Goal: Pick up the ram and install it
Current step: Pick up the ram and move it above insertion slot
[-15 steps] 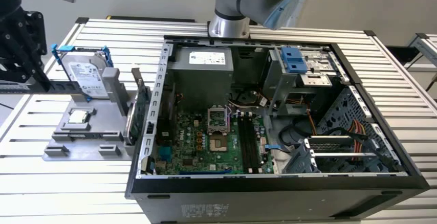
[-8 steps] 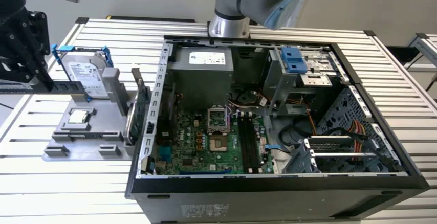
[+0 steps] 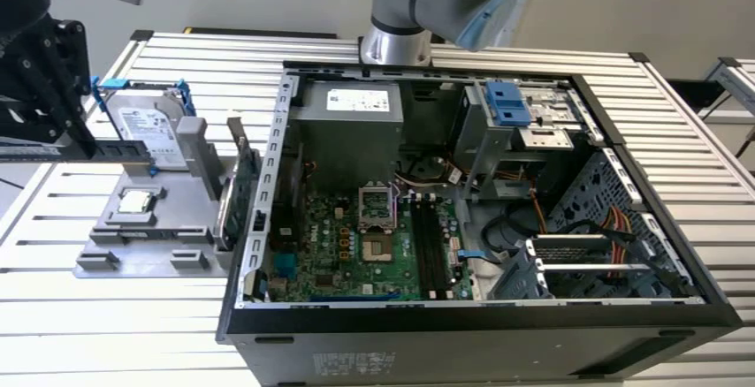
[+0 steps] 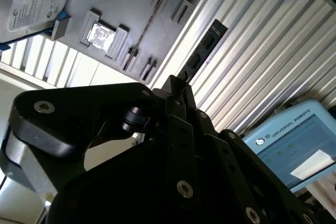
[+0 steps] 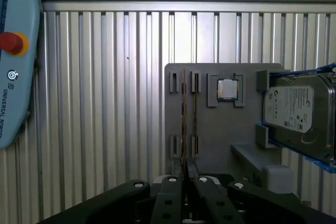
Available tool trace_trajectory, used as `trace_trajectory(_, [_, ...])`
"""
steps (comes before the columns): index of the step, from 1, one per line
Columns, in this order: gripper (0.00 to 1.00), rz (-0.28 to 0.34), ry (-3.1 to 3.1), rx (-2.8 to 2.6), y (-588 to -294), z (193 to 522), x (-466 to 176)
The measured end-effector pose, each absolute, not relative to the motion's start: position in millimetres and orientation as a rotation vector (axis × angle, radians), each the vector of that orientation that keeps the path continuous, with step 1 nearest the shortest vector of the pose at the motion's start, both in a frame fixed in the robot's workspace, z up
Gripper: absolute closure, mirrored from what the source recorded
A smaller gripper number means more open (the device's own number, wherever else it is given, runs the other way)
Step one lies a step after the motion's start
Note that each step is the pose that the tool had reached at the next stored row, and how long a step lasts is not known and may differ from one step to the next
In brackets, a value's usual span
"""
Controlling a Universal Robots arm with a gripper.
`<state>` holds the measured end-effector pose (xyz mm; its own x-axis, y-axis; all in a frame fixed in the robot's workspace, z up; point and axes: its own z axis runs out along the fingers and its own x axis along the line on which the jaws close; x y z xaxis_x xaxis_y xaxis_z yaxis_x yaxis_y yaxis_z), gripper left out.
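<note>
Claw (image 5: 187, 179) hangs closed on a ram stick, holding it in the air; another stands on edge in a gray holder (image 5: 220, 135) on the table (image 5: 105, 103).

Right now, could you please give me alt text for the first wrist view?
The gripper holds a ram stick; another stands on edge in a grey tray on a ribbed metal table. The tray also holds a square silver chip and a hard drive.
</note>
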<state>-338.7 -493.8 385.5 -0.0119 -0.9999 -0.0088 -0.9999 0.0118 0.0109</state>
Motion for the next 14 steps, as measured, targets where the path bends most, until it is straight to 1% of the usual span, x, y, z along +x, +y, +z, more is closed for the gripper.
trace_trajectory(14, [1.00,-0.022,-2.258,2.183,-494,385,-326])
